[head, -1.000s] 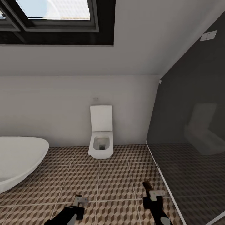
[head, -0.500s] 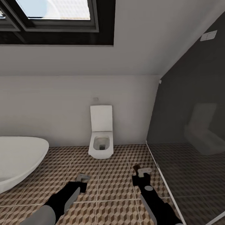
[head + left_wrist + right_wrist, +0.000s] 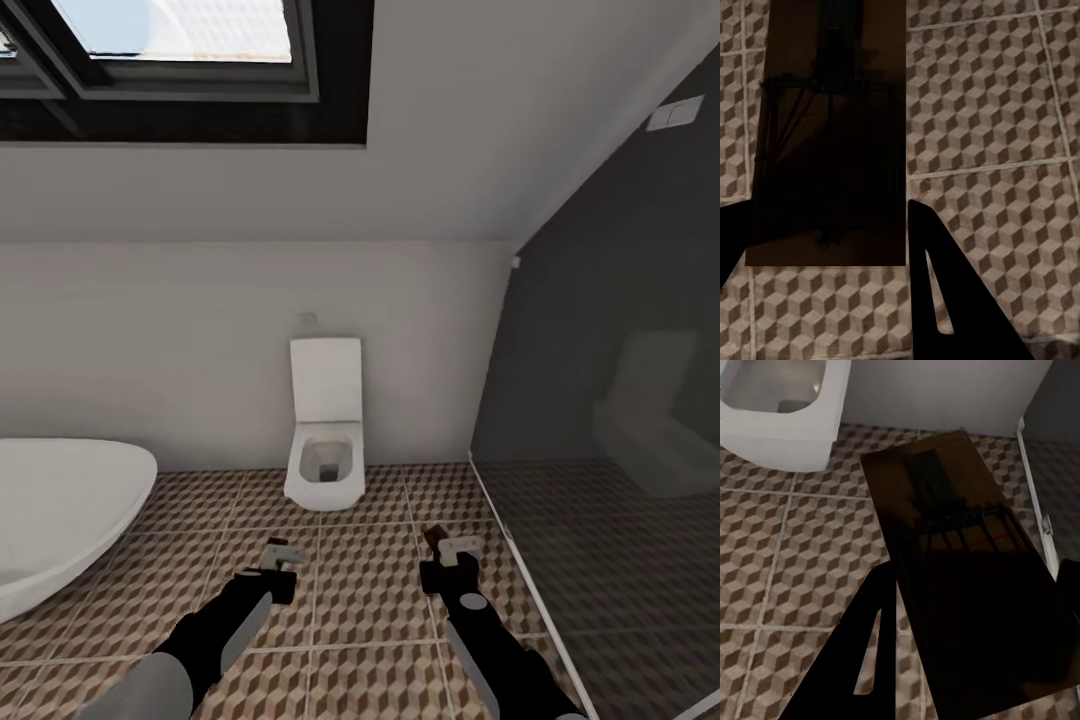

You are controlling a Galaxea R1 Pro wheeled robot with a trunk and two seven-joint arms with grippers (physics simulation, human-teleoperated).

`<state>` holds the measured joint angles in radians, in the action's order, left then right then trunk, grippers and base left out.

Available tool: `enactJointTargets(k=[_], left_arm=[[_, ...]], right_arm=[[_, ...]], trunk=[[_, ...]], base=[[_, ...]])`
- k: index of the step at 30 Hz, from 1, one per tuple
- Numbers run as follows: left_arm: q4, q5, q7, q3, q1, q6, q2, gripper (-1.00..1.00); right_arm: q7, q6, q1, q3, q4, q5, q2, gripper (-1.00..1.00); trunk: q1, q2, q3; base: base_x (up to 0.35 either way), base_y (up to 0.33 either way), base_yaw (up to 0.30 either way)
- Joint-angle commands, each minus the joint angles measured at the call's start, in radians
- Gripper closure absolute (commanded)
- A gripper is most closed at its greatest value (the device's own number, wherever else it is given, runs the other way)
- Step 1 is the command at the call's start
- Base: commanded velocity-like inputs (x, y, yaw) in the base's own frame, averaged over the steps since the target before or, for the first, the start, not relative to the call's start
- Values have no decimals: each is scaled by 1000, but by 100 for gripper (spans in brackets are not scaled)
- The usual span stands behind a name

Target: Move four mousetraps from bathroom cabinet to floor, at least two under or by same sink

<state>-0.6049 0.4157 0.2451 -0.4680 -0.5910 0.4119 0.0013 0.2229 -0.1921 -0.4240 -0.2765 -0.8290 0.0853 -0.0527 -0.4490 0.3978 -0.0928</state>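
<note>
Each gripper's jaws are clamped on a mousetrap: the left gripper (image 3: 281, 556) holds a brown wooden board with dark wire parts (image 3: 829, 142) between its dark fingers (image 3: 945, 300), and the right gripper (image 3: 452, 549) grips a second mousetrap (image 3: 960, 570) the same way, one finger (image 3: 862, 660) showing beside the board. Both arms reach forward over the bathroom floor (image 3: 370, 590), its cube-patterned tiles lined with pale grout, short of the white square toilet (image 3: 324, 440) against the back wall. The left gripper is nearer the toilet's left side, the right nearer its right. A white bathtub (image 3: 60, 510) curves in left of the toilet, a dark glass partition (image 3: 610, 420) stands to its right, and a skylight (image 3: 170, 50) sits above.
</note>
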Motion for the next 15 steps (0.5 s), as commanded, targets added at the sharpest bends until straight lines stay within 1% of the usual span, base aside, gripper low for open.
enactJointTargets(k=[1,11,13,15], left_arm=[[-3,8,9,-6,-1,4,1,100],[-3,8,8,-6,-1,4,0,100],[-3,8,8,-6,-1,4,0,100],[-3,8,8,-7,-1,4,0,100]], right_arm=[[9,-4,-1,-5,-6,10,1,100],[10,-4,-1,-5,-16,10,0,100],[10,-4,-1,-4,-16,10,0,100],[10,-4,-1,-5,-16,10,1,100]], trunk=[[-1,2,-2],[-1,2,-2],[-1,2,-2],[-1,2,-2]], base=[[196,176,0],[238,202,0],[184,129,0],[75,50,0]])
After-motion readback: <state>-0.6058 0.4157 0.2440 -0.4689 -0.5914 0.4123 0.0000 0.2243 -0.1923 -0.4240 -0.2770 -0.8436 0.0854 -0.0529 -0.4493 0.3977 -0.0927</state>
